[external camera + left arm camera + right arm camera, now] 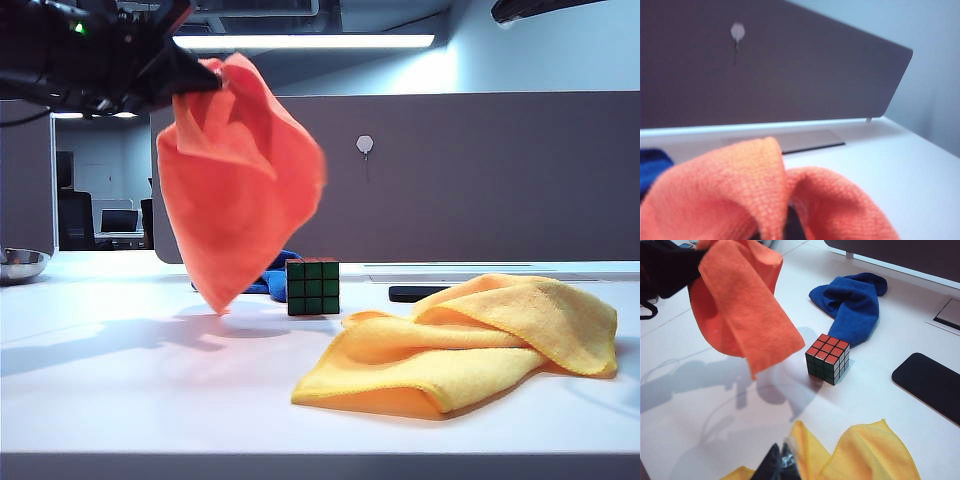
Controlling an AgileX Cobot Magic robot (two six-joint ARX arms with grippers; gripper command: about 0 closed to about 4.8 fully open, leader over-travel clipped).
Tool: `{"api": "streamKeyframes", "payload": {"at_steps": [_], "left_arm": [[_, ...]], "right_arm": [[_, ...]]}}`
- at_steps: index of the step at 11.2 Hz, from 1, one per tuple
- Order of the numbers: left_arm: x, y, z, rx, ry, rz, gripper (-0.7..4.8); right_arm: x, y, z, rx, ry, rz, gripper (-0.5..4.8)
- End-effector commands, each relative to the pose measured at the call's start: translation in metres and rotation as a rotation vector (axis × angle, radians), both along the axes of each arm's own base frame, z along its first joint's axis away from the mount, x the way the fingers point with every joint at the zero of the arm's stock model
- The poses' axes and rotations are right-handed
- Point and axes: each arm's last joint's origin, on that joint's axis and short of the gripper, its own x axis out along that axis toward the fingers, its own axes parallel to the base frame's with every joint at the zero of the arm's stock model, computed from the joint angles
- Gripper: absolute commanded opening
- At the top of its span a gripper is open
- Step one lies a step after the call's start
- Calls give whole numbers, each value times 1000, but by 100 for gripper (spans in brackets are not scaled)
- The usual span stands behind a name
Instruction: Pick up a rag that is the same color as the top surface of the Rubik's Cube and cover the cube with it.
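Orange rag lifted clear of the table, cube uncovered.

Exterior view: the left gripper (185, 80) sits high at the upper left, reaching in level, its jaws clamped on the top edge of the rag (235, 190). The rag hangs with its long axis vertical, tapering to a point just above the table (120, 380), left of the Rubik's Cube (312, 287); the yellow cloth (470, 340) lies crumpled at the right.

Left wrist view: folds of the rag (740, 200) bunch over the gripper and hide the jaws.

Right wrist view: the right gripper (780, 465) hangs over the yellow cloth (865, 455), its tips seemingly together. The cube (827, 358) stands upright, red-orange face up, the blue cloth (852, 302) behind it.
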Motion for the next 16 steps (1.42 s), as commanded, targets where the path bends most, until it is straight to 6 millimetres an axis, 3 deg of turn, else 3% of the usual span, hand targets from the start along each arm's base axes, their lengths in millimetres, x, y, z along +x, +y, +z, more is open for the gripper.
{"api": "streamKeyframes", "payload": {"at_steps": [1,5,8,10,11,13,16], "left_arm": [[19,-7,23,-10,-49,-4,-6],[43,-41,5,13,24,-77,-6],[40,-63,-8,28,59,-116,-6],[39,-65,-8,35,57,-186,-6],[41,-62,-6,53,15,-65,-6],[52,-61,5,38,-19,-7,-6],[76,-78,18,33,-42,-71,-6]], "right_arm": [[6,2,-3,-3,15,2,-1],[9,3,-3,-1,1,0,-1],[9,3,-3,-1,2,-1,-1],[9,2,-3,-1,2,-2,-1],[9,2,-3,-1,2,-2,-1],[9,2,-3,-1,2,-1,-1],[8,2,-5,-6,19,-1,-1]]}}
